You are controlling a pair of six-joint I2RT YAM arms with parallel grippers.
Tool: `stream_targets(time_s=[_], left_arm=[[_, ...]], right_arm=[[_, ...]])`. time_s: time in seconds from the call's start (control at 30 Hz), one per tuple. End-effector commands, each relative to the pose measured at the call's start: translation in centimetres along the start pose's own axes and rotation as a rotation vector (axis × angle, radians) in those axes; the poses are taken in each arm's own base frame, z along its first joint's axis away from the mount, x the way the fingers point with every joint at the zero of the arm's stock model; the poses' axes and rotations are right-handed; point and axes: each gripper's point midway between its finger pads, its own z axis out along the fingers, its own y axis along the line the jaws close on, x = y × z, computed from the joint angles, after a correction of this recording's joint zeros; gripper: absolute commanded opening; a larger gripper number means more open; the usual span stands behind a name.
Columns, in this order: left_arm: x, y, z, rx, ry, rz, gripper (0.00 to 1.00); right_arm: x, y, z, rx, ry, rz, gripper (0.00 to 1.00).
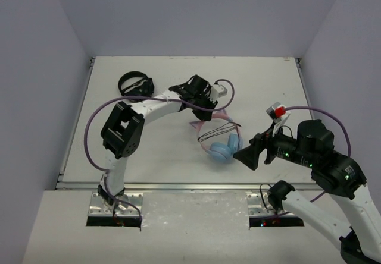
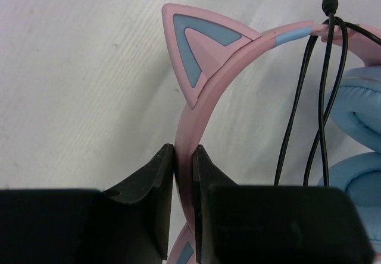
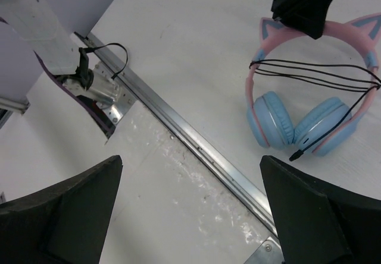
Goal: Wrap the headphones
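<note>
Three pale walls [image 1: 196, 14] around a white table [image 1: 161, 163]; left claw [image 2: 183, 154] tight on the headphones [image 1: 221, 152], right claw [image 3: 190, 160] wide.

left arm [image 1: 122, 130]: white links, black joints | cable [image 1: 87, 134]: purple | right pincer [image 3: 190, 158]: black wedge fingers

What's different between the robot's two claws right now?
The left claw is shut, pinching the pink headband of the headphones; the right claw is wide open and holds nothing. The left claw sits right at the headphones, just below a cat ear; the right claw hangs apart from them, near the front edge of the table. Both have black fingers.
</note>
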Motion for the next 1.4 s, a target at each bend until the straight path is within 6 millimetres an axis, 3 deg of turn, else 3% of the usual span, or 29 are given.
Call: stream_targets(time_s=[0.0, 0.07, 0.1, 0.13, 0.2, 0.4, 0.57, 0.7, 0.83, 0.9, 0.93, 1.03, 1.2, 1.23, 1.27, 1.37], left_arm=[[-5.3, -2.3, 0.5, 0.064, -0.089, 0.176, 0.00], [-5.5, -2.6, 2.9, 0.100, -0.075, 0.189, 0.01], [-7.8, -3.0, 2.6, 0.111, -0.114, 0.215, 0.00], [-7.3, -3.1, 4.6, 0.121, -0.087, 0.225, 0.00], [-8.4, -3.0, 6.5, 0.129, -0.090, 0.266, 0.00], [-10.6, -4.1, 10.9, 0.182, -0.141, 0.328, 0.00], [-12.3, -6.4, 12.9, 0.185, -0.225, 0.413, 0.00], [-13.0, -10.0, 14.1, 0.205, -0.271, 0.490, 0.00], [-13.8, -11.5, 15.2, 0.167, -0.309, 0.540, 0.02], [-14.3, -11.8, 15.7, 0.161, -0.327, 0.534, 0.17], [-14.9, -11.7, 15.6, 0.149, -0.343, 0.530, 0.46], [-15.6, -10.9, 15.6, 0.093, -0.369, 0.514, 0.65], [-17.6, -9.6, 14.1, -0.012, -0.428, 0.471, 0.83], [-19.1, -9.0, 12.5, -0.075, -0.463, 0.451, 0.86], [-19.8, -8.7, 11.6, -0.106, -0.485, 0.434, 1.00], [-22.8, -6.3, 6.6, -0.282, -0.585, 0.316, 1.00]], right_arm=[[0.3, 0.9, -1.1, -0.033, 0.018, 0.001, 0.99], [0.4, 1.1, -1.3, -0.041, 0.021, 0.002, 0.99], [0.5, 1.0, -1.3, -0.036, 0.034, 0.011, 0.99], [0.6, 1.0, -1.3, -0.033, 0.041, 0.017, 0.99], [1.1, 1.2, -1.1, -0.048, 0.059, 0.039, 0.99], [2.7, 0.9, -0.7, -0.047, 0.082, 0.095, 0.99], [3.4, 0.8, -1.1, -0.040, 0.071, 0.129, 0.99], [3.6, 0.7, -1.6, -0.035, 0.045, 0.143, 0.99], [3.9, 0.6, -2.1, -0.032, 0.011, 0.151, 0.99], [4.3, 0.4, -2.0, -0.025, 0.008, 0.160, 0.99], [4.7, 0.2, -1.9, -0.022, 0.014, 0.162, 0.99], [5.5, -0.2, -1.5, -0.012, 0.035, 0.168, 0.99], [6.0, -0.9, -0.8, 0.004, 0.038, 0.169, 0.99], [5.9, -0.9, -0.7, 0.002, 0.032, 0.167, 0.99], [5.8, -0.9, -0.5, 0.002, 0.036, 0.168, 0.99], [5.0, -1.3, 0.0, 0.021, 0.024, 0.147, 0.99]])
